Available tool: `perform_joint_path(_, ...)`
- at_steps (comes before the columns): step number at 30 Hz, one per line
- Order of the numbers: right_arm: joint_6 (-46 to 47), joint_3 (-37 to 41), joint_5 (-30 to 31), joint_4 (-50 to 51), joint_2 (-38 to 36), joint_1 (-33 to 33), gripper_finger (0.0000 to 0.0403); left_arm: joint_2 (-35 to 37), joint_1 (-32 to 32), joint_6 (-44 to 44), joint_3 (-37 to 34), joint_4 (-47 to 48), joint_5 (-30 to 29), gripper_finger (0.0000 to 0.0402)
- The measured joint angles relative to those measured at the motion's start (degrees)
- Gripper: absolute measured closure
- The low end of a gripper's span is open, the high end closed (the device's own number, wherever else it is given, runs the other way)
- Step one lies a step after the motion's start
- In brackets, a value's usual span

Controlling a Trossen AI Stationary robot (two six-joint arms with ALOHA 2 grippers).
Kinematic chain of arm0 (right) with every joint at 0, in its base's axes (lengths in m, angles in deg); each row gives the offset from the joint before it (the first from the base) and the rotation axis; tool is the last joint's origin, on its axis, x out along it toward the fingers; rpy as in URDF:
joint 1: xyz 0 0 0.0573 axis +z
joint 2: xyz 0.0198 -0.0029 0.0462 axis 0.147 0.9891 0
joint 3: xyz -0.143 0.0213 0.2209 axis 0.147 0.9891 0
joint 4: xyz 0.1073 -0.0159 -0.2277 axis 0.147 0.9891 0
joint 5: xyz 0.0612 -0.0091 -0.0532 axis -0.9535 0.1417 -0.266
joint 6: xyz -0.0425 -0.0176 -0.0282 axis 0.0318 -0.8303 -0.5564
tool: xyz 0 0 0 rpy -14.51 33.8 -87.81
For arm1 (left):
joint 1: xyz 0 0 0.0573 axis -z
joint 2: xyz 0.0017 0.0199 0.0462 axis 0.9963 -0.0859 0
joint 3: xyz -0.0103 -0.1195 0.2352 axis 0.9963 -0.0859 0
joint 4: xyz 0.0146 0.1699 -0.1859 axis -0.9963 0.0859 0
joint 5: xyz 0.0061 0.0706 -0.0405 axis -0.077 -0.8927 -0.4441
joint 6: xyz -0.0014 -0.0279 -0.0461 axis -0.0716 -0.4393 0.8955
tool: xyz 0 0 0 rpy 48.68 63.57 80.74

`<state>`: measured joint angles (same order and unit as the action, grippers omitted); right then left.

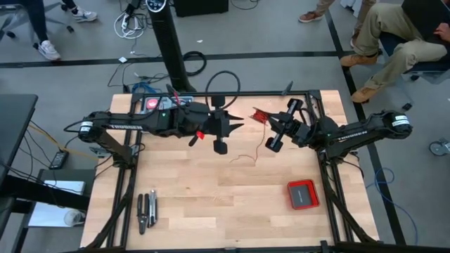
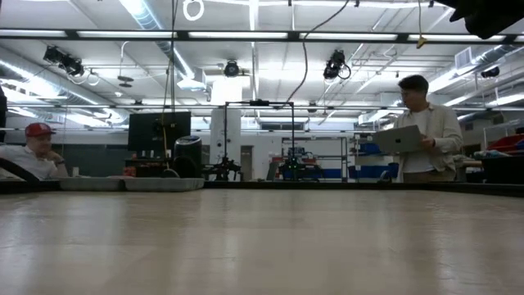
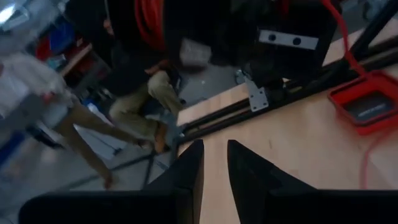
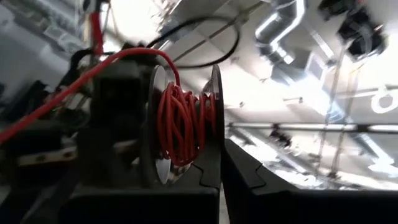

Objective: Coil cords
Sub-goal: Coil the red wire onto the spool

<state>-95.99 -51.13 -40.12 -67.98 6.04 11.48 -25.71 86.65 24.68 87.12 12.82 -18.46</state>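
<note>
The cord is a thin red wire. Part of it is wound on a small black spool (image 4: 181, 121) (image 1: 259, 115), which my right gripper (image 4: 221, 177) (image 1: 267, 124) holds raised at the far middle of the table. A strand (image 4: 74, 81) leaves the top of the coil. A loose squiggle of wire (image 1: 244, 156) hangs in the air below. My left gripper (image 3: 214, 158) (image 1: 239, 125) hovers just left of the spool, fingers a narrow gap apart with nothing seen between them. Neither gripper shows in the low view. My right gripper holds the spool by its lower edge, where one black flange (image 4: 214, 143) runs down into the seam between the two shut fingers. The fingers slant upward from the table's right side. The spool stands on edge above the fingertips, lifted clear of the table.
A flat red square box (image 1: 302, 194) (image 3: 364, 102) lies at the near right. Hand tools (image 1: 146, 211) lie at the near left. Black frame rails (image 1: 320, 140) run along the table's sides and far edge. People sit and stand beyond the table.
</note>
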Motion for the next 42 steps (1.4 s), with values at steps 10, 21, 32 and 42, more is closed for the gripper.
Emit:
perform_joint_path(10,5.6,0.0,-0.9,6.1,0.0,0.0,0.0403,0.3,-1.3,-3.5,0.3,3.8,1.7,0.0328)
perform_joint_path(21,11.2,0.0,-4.3,9.4,0.0,0.0,0.0403,3.8,-4.3,1.1,0.4,4.5,7.8,0.0328)
perform_joint_path(32,11.7,0.0,-6.8,12.1,0.3,-0.2,0.0403,3.0,-4.3,2.9,0.3,1.1,13.6,0.0328)
perform_joint_path(42,12.0,0.0,-8.5,11.8,0.3,-1.4,0.0403,2.7,-4.3,3.1,0.3,0.9,14.9,0.0328)
